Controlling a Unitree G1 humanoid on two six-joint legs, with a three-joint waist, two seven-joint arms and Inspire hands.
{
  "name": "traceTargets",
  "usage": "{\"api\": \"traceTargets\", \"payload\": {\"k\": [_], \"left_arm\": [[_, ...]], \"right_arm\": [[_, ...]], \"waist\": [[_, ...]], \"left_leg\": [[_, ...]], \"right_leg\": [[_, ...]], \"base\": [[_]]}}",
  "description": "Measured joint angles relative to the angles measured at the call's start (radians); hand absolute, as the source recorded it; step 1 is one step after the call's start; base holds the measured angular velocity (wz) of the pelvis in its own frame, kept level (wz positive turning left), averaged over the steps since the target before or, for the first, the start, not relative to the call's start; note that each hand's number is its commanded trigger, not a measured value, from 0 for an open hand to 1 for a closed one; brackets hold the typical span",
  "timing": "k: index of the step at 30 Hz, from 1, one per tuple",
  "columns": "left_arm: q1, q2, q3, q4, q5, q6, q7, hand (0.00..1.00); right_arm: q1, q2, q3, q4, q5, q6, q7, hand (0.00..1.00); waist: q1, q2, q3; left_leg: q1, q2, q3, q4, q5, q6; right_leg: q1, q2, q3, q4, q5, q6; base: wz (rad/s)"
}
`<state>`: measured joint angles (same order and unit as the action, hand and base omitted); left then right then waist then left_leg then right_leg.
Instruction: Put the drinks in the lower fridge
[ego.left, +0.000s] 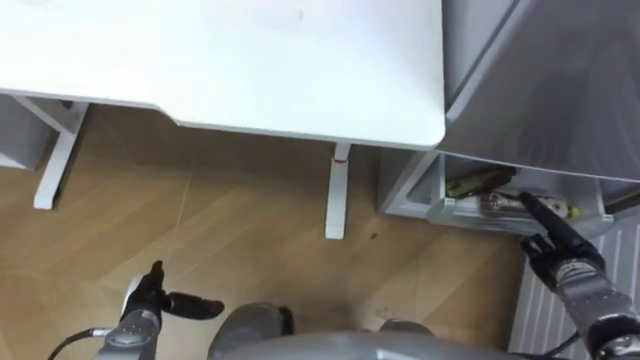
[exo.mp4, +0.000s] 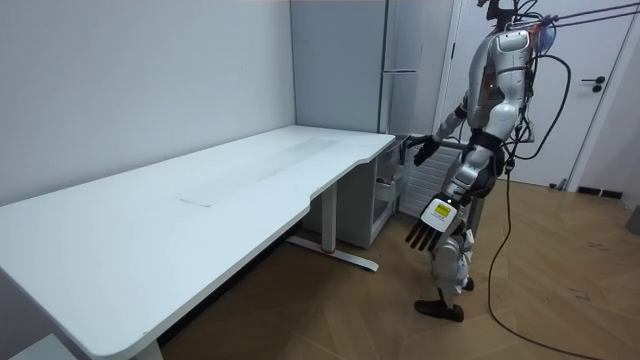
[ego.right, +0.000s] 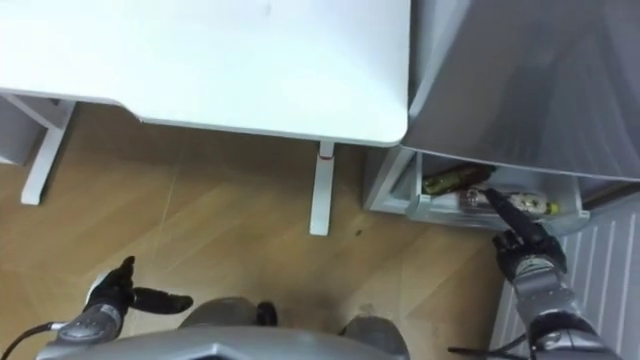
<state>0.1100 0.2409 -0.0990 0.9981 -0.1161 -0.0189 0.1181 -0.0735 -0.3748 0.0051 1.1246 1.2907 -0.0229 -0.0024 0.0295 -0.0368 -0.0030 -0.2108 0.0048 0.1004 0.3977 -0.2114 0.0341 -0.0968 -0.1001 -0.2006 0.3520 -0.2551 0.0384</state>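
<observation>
Left eye view: drinks (ego.left: 478, 184) flat in lower fridge (ego.left: 438, 208), long axes left-right; right hand (ego.left: 563, 250) beside them, fingers (ego.left: 537, 211) straight.

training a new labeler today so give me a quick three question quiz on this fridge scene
1. True or false: the right hand is shut on a bottle.
2. Which hand hangs low over the wooden floor?
3. Where do the bottles lie? A on the white desk; B in the open lower fridge compartment; C on the wooden floor.
Key: 1 false, its fingers are open and hold nothing, pointed toward the compartment. 2 the left hand. 3 B.
</observation>
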Motion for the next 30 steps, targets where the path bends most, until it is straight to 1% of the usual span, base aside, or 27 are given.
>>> {"api": "traceTargets", "payload": {"k": [1,3,5,6,7,10,11,16,19,20,21,22,23,24,25,27,28,30], "left_arm": [[0.002,0.0,0.004,0.0,0.0,-0.004,0.002,0.0],[0.02,-0.004,0.023,0.001,0.0,-0.009,0.009,0.0],[0.035,-0.005,0.026,-0.001,0.003,-0.011,0.009,0.0],[0.046,-0.007,0.037,-0.003,0.023,-0.012,0.009,0.0],[0.051,-0.008,0.043,-0.003,0.033,-0.014,0.009,0.0],[0.081,-0.01,0.062,-0.004,0.052,-0.015,0.019,0.0],[0.091,-0.011,0.062,-0.004,0.058,-0.015,0.03,0.0],[0.096,-0.012,0.062,-0.003,0.071,-0.016,0.046,0.0],[0.091,-0.012,0.062,-0.003,0.073,-0.017,0.054,0.0],[0.088,-0.012,0.062,0.002,0.077,-0.017,0.055,0.0],[0.084,-0.012,0.061,0.004,0.077,-0.016,0.055,0.0],[0.082,-0.012,0.061,0.004,0.077,-0.016,0.055,0.0],[0.079,-0.012,0.061,0.005,0.077,-0.016,0.055,0.0],[0.081,-0.012,0.061,0.005,0.078,-0.015,0.054,0.0],[0.081,-0.012,0.062,0.005,0.079,-0.015,0.054,0.0],[0.075,-0.011,0.068,0.023,0.07,-0.014,0.054,0.0],[0.07,-0.011,0.069,0.025,0.069,-0.014,0.055,0.0],[0.036,-0.012,0.069,0.045,0.071,-0.014,0.056,0.0]], "right_arm": [[0.003,0.002,-0.002,0.004,-0.003,0.0,0.002,0.0],[0.02,0.02,-0.031,0.017,-0.014,0.0,0.005,0.0],[0.038,0.032,-0.035,0.019,-0.028,0.0,0.008,0.0],[0.057,0.04,-0.038,0.017,-0.033,0.0,0.012,0.0],[0.067,0.043,-0.038,0.018,-0.038,0.0,0.013,0.0],[0.105,0.065,-0.04,0.023,-0.076,0.001,0.012,0.0],[0.11,0.071,-0.039,0.043,-0.087,0.002,0.013,0.0],[0.128,0.078,-0.039,0.081,-0.119,0.002,0.0,0.0],[0.128,0.078,-0.04,0.085,-0.153,0.002,-0.01,0.0],[0.127,0.079,-0.04,0.084,-0.163,0.003,-0.013,0.0],[0.119,0.078,-0.04,0.082,-0.163,0.003,-0.024,0.0],[0.116,0.078,-0.04,0.08,-0.163,0.003,-0.033,0.0],[0.106,0.078,-0.052,0.081,-0.16,0.004,-0.048,0.0],[0.092,0.078,-0.072,0.081,-0.158,0.004,-0.061,0.0],[0.083,0.078,-0.08,0.082,-0.158,0.004,-0.07,0.0],[0.018,0.077,-0.128,0.122,-0.112,0.002,-0.098,0.0],[0.003,0.076,-0.132,0.128,-0.099,0.001,-0.108,0.0],[-0.044,0.075,-0.146,0.151,-0.066,-0.003,-0.132,0.0]], "waist": [[0.0,0.001,0.0008],[0.0,0.001,0.0012],[-0.006,0.001,0.0015],[-0.006,-0.001,0.0016],[-0.007,-0.008,0.0052],[-0.02,-0.01,0.005],[-0.025,-0.014,0.0077],[-0.028,-0.011,0.0074],[-0.032,-0.005,0.0122],[-0.033,-0.001,0.0165],[-0.031,0.005,0.0153],[-0.031,0.004,0.0154],[-0.03,0.008,0.0146],[-0.025,0.012,0.0167],[-0.024,0.018,0.0139],[-0.024,0.027,0.0139],[-0.025,0.028,0.0147],[-0.021,0.033,0.0189]], "left_leg": [[0.008,0.0,0.0,-0.004,0.0,0.0],[0.05,-0.001,0.004,-0.03,0.0,0.0],[0.079,-0.002,0.005,-0.044,-0.001,-0.002],[0.096,-0.003,0.006,-0.058,-0.001,-0.003],[0.103,-0.003,0.006,-0.062,-0.001,-0.004],[0.127,-0.004,0.002,-0.07,-0.003,-0.01],[0.135,-0.005,-0.001,-0.071,-0.005,-0.013],[0.139,-0.004,-0.01,-0.068,-0.01,-0.017],[0.132,-0.003,-0.02,-0.058,-0.015,-0.019],[0.127,-0.002,-0.021,-0.054,-0.017,-0.019],[0.112,-0.001,-0.022,-0.043,-0.02,-0.018],[0.104,-0.001,-0.023,-0.036,-0.021,-0.018],[0.091,0.0,-0.025,-0.032,-0.021,-0.017],[0.075,0.001,-0.023,-0.019,-0.021,-0.017],[0.064,0.002,-0.022,-0.012,-0.021,-0.016],[0.011,0.004,-0.02,0.023,-0.024,-0.013],[-0.005,0.004,-0.02,0.036,-0.025,-0.012],[-0.068,0.004,-0.021,0.089,-0.036,-0.008]], "right_leg": [[0.011,0.001,0.0,-0.01,0.002,0.001],[0.055,0.006,0.004,-0.047,0.011,0.004],[0.092,0.01,0.004,-0.079,0.017,0.006],[0.111,0.011,0.002,-0.093,0.019,0.006],[0.119,0.011,0.0,-0.1,0.019,0.006],[0.145,0.014,-0.005,-0.117,0.019,0.005],[0.155,0.015,-0.007,-0.119,0.02,0.005],[0.168,0.018,-0.014,-0.129,0.021,0.003],[0.167,0.02,-0.021,-0.122,0.02,0.002],[0.16,0.02,-0.02,-0.114,0.017,0.0],[0.145,0.019,-0.021,-0.11,0.012,-0.001],[0.141,0.02,-0.022,-0.11,0.009,-0.001],[0.128,0.021,-0.02,-0.104,0.009,-0.001],[0.108,0.02,-0.014,-0.089,0.009,-0.001],[0.094,0.02,-0.014,-0.08,0.008,-0.002],[0.025,0.01,-0.013,-0.005,-0.006,-0.004],[0.002,0.006,-0.011,0.02,-0.012,-0.004],[-0.071,-0.003,-0.01,0.093,-0.036,-0.007]], "base": [[0.0],[-0.05],[0.0],[0.0],[0.0],[0.01],[0.0],[0.03],[0.04],[0.0],[0.0],[0.05],[0.0],[-0.04],[-0.09],[-0.04],[0.0],[0.0]]}}
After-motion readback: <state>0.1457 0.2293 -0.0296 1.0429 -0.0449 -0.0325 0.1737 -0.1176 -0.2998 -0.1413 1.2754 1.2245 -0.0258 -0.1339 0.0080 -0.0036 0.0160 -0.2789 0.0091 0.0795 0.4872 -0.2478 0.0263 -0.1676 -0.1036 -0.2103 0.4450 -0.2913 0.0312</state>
